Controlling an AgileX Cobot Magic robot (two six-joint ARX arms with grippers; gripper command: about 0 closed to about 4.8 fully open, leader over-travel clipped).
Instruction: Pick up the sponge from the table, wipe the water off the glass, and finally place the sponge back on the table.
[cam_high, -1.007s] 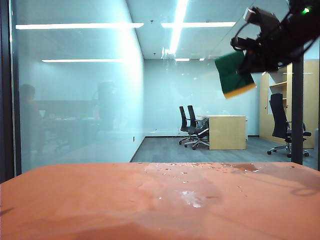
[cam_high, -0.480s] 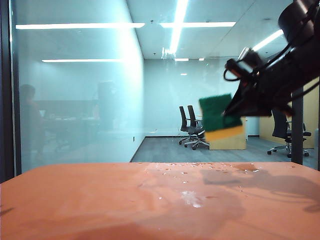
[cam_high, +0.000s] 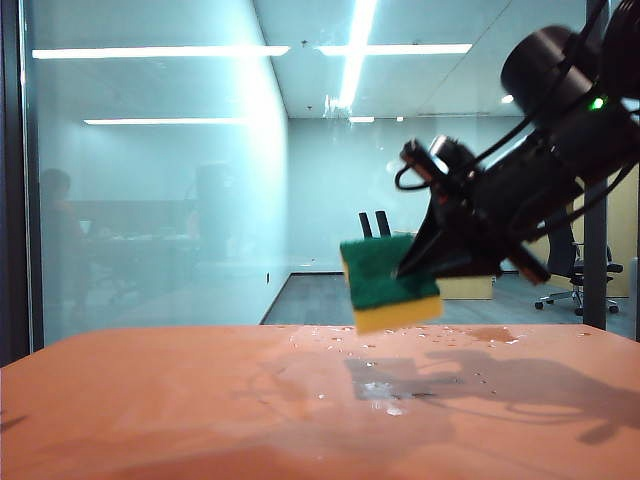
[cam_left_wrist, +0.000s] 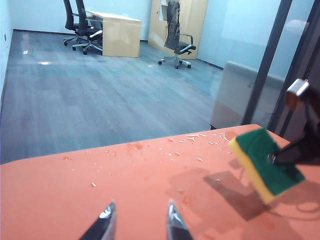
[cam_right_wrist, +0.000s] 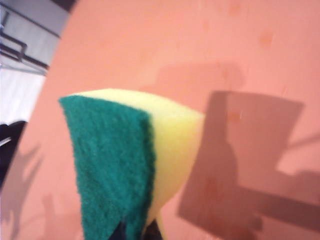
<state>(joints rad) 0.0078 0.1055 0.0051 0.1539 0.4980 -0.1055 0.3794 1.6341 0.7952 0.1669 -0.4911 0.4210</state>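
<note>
Exterior view: the right gripper (cam_high: 425, 262) clamps the sponge (cam_high: 388, 283), green over yellow, above the wet orange table (cam_high: 150, 400), before the glass (cam_high: 150, 180).

Left wrist view: the left gripper (cam_left_wrist: 137, 220) gapes empty near droplets (cam_left_wrist: 197, 140).

Right wrist view: sponge (cam_right_wrist: 132, 160) fills the lower left-middle of the frame.

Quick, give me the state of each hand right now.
Left hand: open, holding nothing, well above the table.
Right hand: shut on the sponge, held above the table.
</note>
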